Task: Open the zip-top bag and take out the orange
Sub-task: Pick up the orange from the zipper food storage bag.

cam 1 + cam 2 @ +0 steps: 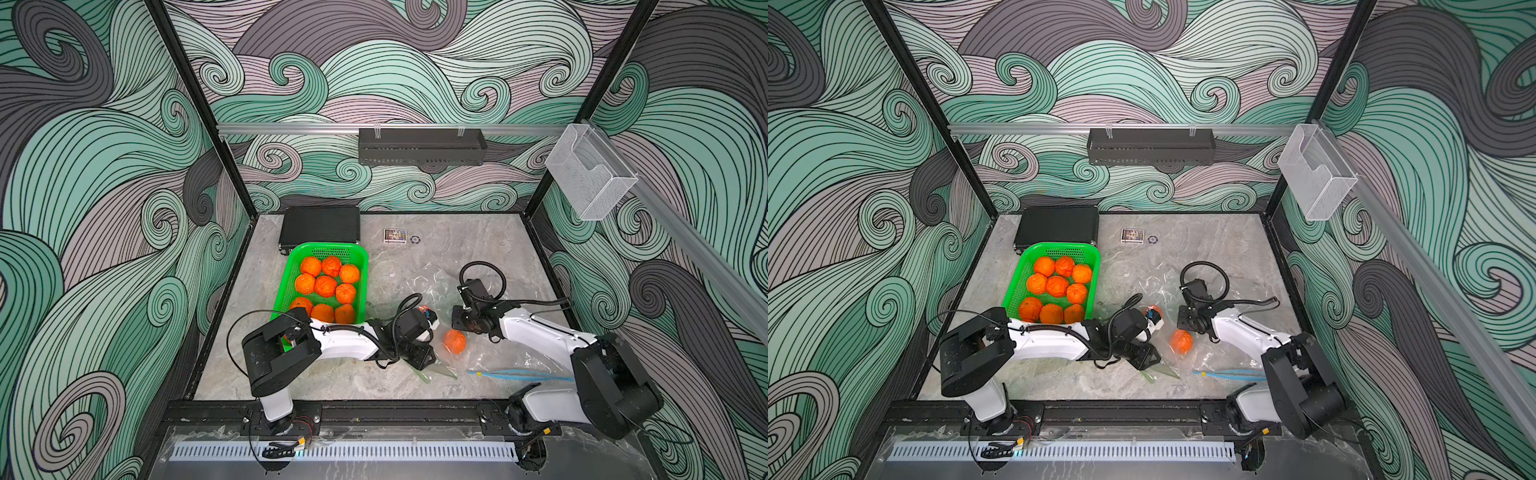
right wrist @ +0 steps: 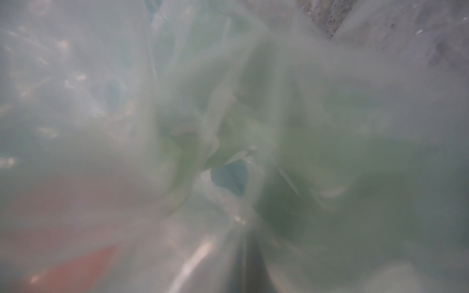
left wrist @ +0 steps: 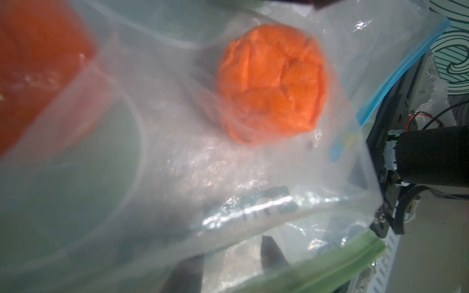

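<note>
Orange [image 1: 454,341] inside zip-top bag [image 1: 509,358], right tool [image 1: 459,322] seemingly closed.

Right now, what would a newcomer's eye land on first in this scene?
The bright green basket packed with oranges, at the left middle of the table, draws the eye first. Next comes a lone orange toward the front, seen through the clear plastic of the zip-top bag and large in the left wrist view. All around stand walls of swirling teal and grey waves.
</note>
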Available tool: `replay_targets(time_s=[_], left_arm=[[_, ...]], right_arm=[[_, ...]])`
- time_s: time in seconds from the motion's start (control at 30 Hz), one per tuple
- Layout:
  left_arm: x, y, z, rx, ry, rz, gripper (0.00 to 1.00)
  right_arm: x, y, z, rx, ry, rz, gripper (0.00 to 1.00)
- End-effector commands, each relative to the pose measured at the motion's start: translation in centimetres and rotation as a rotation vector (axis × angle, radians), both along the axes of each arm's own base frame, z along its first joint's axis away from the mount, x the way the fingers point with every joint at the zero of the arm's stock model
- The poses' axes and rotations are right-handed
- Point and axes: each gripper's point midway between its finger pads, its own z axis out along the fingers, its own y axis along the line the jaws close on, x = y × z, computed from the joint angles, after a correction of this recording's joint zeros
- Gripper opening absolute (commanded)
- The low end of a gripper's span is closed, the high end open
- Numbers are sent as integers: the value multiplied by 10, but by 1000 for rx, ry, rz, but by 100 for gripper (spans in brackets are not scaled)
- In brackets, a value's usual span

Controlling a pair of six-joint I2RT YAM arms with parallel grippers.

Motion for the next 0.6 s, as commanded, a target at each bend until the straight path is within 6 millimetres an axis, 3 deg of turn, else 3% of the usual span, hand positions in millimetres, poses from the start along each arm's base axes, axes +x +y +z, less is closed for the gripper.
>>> replay_targets(time_s=[0.0,0.17,0.3,0.57], left_arm=[[4,-5,6,-23,-48,9,44],[4,-8,13,-36,-80,-7,48],[3,-14,16,-51,-87,-27,52],[2,-28,26,-61,-118,-72,66]], right_arm=[[-4,-7,28,54,16,-34,0],[-12,-34,42,122,-22,-171,0],[-22,-30,34,148,16,-145,0],[-34,-1,2,260,195,-91,0]])
